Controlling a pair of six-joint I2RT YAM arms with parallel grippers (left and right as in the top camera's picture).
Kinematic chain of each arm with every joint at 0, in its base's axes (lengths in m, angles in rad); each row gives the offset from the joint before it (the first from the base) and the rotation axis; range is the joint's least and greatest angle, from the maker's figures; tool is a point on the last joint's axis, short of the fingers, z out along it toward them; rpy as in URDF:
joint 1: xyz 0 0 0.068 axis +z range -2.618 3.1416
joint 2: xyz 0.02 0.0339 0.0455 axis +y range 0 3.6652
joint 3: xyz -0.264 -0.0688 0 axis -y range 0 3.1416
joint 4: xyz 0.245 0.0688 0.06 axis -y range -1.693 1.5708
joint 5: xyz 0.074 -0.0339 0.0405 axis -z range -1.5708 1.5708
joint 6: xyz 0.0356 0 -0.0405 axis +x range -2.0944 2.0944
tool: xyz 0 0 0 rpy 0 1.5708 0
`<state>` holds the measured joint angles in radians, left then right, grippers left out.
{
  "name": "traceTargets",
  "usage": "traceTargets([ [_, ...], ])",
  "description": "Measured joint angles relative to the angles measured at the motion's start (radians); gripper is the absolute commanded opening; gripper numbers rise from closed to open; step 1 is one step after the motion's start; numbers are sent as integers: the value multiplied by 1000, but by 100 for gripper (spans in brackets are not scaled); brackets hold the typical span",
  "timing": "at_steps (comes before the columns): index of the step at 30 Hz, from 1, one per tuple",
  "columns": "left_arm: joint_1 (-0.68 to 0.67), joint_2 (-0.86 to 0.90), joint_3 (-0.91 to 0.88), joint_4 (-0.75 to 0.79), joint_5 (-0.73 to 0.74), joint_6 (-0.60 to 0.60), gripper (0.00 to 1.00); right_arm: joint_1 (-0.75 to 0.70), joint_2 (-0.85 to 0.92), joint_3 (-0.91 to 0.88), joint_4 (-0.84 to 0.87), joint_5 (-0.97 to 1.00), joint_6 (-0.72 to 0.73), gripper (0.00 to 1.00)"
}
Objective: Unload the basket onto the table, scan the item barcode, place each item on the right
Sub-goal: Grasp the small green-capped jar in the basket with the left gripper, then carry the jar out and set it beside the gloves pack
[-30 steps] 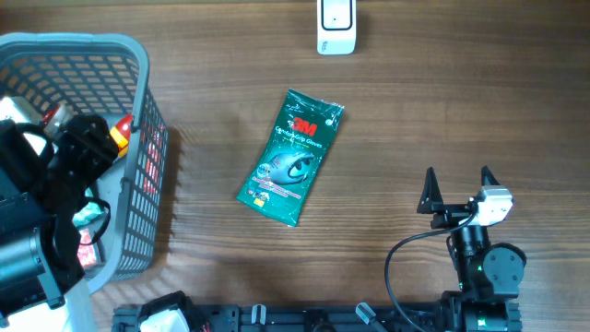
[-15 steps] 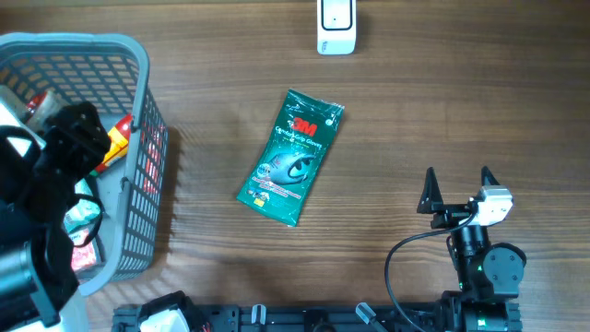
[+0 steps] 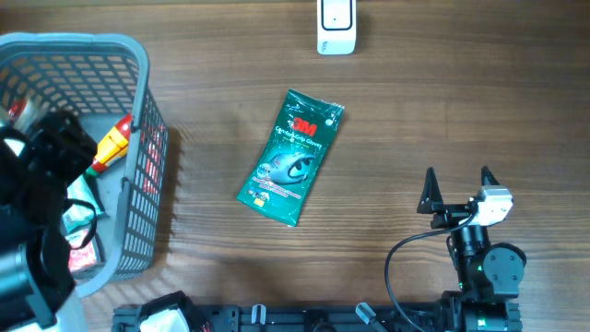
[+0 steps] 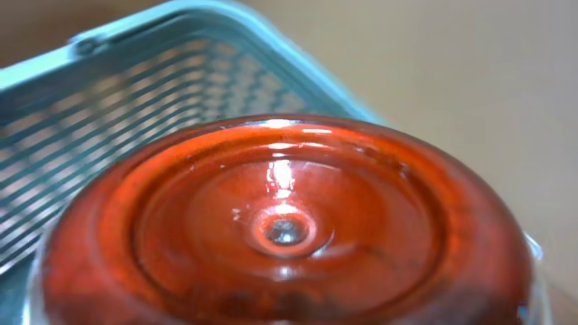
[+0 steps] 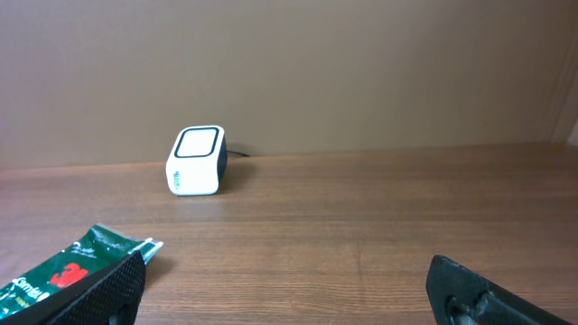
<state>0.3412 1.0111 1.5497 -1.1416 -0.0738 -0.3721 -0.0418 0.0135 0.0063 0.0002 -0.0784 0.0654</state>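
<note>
one basket (image 3: 138, 57); one green packet (image 3: 293, 157); one scanner (image 3: 336, 25); left gripper (image 3: 28, 129) clasps one red jar (image 4: 289, 226); right gripper (image 3: 457, 177) gapes wide

The brown wooden table (image 3: 461, 111) carries three things. A green 3M glove packet (image 3: 290, 157) lies flat near its middle, its top end angled toward the far right. A white barcode scanner (image 3: 336, 26) stands at the far edge, well apart from the packet. A grey-blue plastic basket (image 3: 140, 65) sits at the left side
</note>
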Motion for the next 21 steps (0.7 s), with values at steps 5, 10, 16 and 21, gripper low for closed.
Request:
traceTargets([
  [5, 0, 72, 1, -36, -27, -12, 60, 0, 0, 0, 0, 0, 0, 100],
  [10, 0, 103, 0, 42, 38, -19, 59, 0, 0, 0, 0, 0, 0, 100],
  [16, -51, 85, 1, 151, 274, -35, 59, 0, 0, 0, 0, 0, 0, 100],
  [21, -262, 111, 2, 156, 382, -52, 59, 0, 0, 0, 0, 0, 0, 100],
])
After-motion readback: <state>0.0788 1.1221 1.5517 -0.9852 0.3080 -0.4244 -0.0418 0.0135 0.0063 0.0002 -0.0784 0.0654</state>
